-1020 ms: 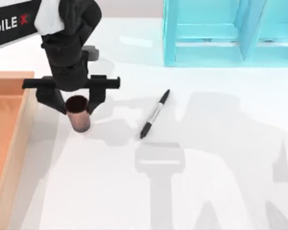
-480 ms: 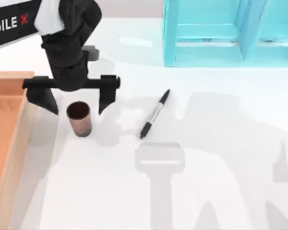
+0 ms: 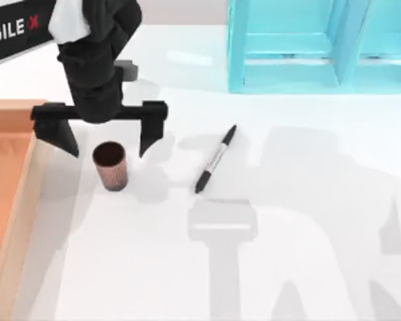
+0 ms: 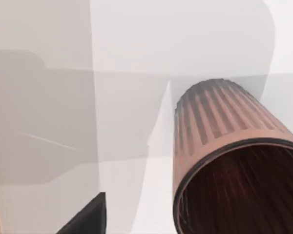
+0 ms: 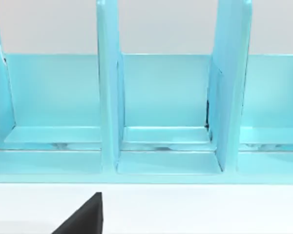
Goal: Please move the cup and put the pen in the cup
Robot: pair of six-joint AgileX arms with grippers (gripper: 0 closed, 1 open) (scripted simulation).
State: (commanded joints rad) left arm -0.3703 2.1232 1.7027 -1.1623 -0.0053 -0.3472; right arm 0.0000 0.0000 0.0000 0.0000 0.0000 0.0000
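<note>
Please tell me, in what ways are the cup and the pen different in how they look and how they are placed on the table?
The cup stands upright with its dark opening up; the pen lies flat, slanting across the table. The cup is reddish-brown and ribbed; the pen has a pale barrel and black ends. The cup is short and wide; the pen is long and slim. The cup sits below the left tool, whose jaws are open; the pen lies apart to its right. Both rest on the white table, ungrasped.
</note>
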